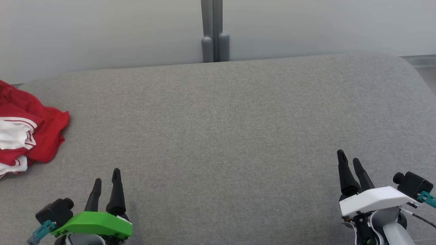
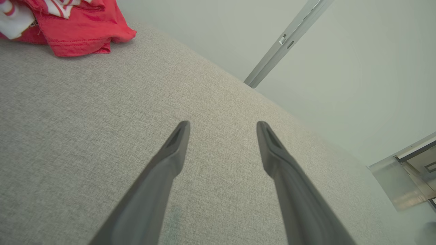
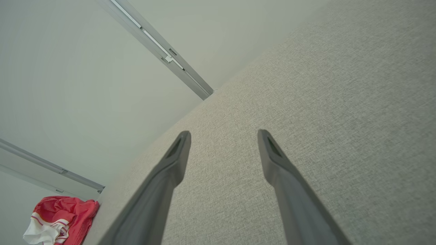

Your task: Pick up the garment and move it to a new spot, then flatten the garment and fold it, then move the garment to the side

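Observation:
The garment point(image 1: 30, 132) is a crumpled red piece with white striped trim, lying at the far left edge of the grey cushioned surface point(image 1: 218, 129); the head view cuts part of it off. It also appears as the garment point(image 2: 78, 27) in the left wrist view and as the garment point(image 3: 61, 219) small in the right wrist view. My left gripper point(image 1: 107, 178) stands open near the front left, below and right of the garment, touching nothing. My right gripper point(image 1: 349, 159) stands open at the front right, far from the garment. The left gripper point(image 2: 223, 126) and right gripper point(image 3: 223, 134) hold nothing.
A pale wall runs behind the surface, with a grey upright post point(image 1: 214, 30) at its middle. The surface's far right corner point(image 1: 408, 64) rounds off toward the floor.

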